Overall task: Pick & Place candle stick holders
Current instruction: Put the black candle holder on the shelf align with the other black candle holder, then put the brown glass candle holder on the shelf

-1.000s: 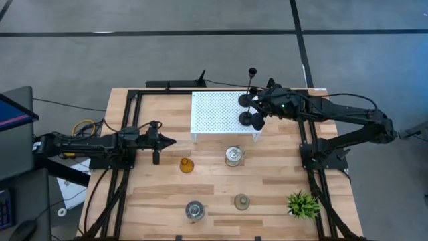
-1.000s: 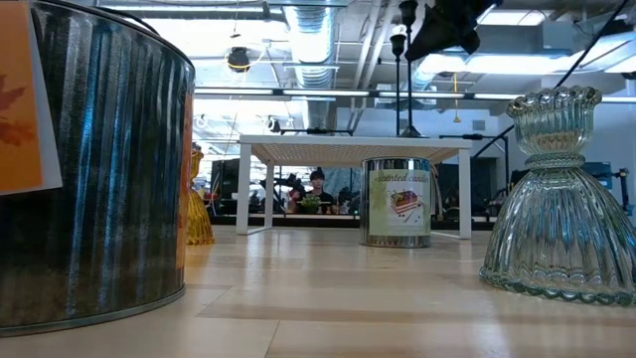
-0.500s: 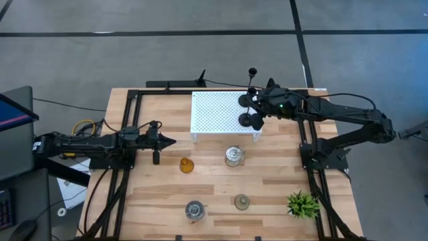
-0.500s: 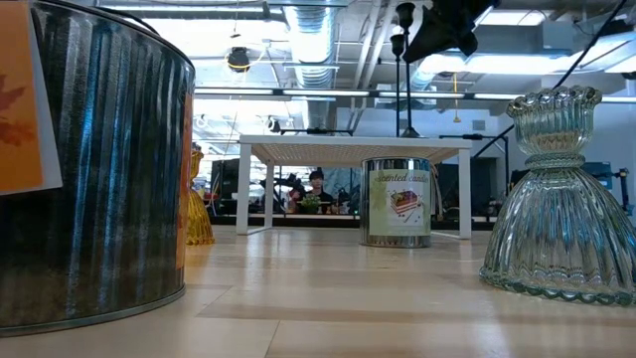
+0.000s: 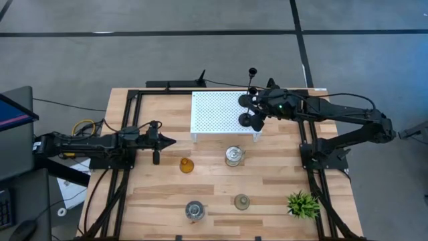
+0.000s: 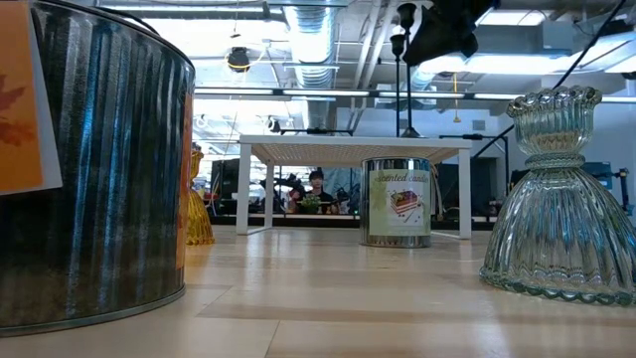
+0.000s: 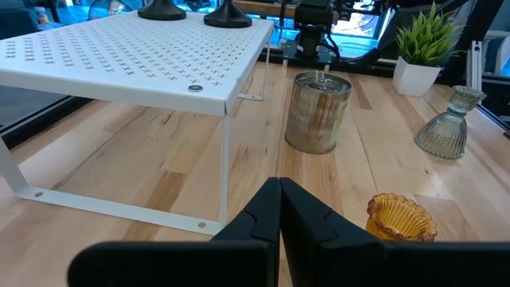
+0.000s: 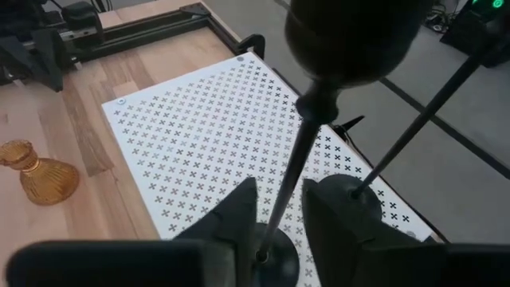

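My left gripper point(image 5: 165, 141) rests over the left part of the pale wooden table point(image 5: 154, 194), its two dark fingers point(image 7: 279, 211) pressed together with nothing between them. Just beyond it stands the amber ribbed-glass candle holder point(image 5: 186, 165).

Near the front edge sits a wide silvery ribbed tin jar holder point(image 5: 194, 210); to its right stands the grey-green fluted glass holder point(image 5: 241, 201). A second silvery tin holder with a printed label point(image 5: 233, 156) stands mid-table, just in front of the white perforated metal stand point(image 5: 217, 112).

On the stand's right end stand two black thin-stemmed candlestick holders with round bases: one point(image 5: 247, 120) nearer the front edge, the other point(image 5: 245, 102) behind it.

My right gripper point(image 5: 257, 109) is over that right end. In the right wrist view, my fingers point(image 8: 235, 215) sit on either side of the near holder's thin stem point(image 8: 287, 171), parted with a visible gap; neither finger appears to clamp it. The holder's base rests on the stand.

A spiky green potted plant point(image 5: 302, 204) occupies the front right corner of the table, well apart from both grippers.
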You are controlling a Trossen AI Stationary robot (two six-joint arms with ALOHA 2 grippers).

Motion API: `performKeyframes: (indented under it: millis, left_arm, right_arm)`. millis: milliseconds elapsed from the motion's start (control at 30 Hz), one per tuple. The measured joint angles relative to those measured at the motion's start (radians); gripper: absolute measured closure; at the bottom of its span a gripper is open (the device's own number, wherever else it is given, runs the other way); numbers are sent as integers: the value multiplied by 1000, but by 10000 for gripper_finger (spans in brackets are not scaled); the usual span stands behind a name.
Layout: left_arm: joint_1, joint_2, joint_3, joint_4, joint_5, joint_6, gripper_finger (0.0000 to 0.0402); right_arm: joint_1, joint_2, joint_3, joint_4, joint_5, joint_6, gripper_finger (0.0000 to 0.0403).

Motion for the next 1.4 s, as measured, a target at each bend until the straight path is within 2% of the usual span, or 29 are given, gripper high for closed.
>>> performKeyframes:
  millis: [367, 533, 700, 900, 1100, 1233, 1400]
  left_arm:
    - [0, 0, 0, 0, 0, 0, 396]
    - [0, 0, 0, 0, 0, 0, 396]
    - [0, 0, 0, 0, 0, 0, 396]
    - [0, 0, 0, 0, 0, 0, 396]
    - [0, 0, 0, 0, 0, 0, 396]
    - [0, 0, 0, 0, 0, 0, 396]
    - [0, 0, 0, 0, 0, 0, 396]
  right_arm:
    - [6, -89, 2, -13, -2, -25, 218]
    - [13, -174, 2, -79, -5, -25, 201]
    - [36, -259, 3, -176, -6, 6, 201]
    - [95, -325, 3, -300, -33, 163, 219]
    - [193, -327, -33, -436, -51, 302, 253]
    - [271, -322, -138, -402, -50, 314, 294]
    - [382, -323, -279, -233, -39, 293, 373]
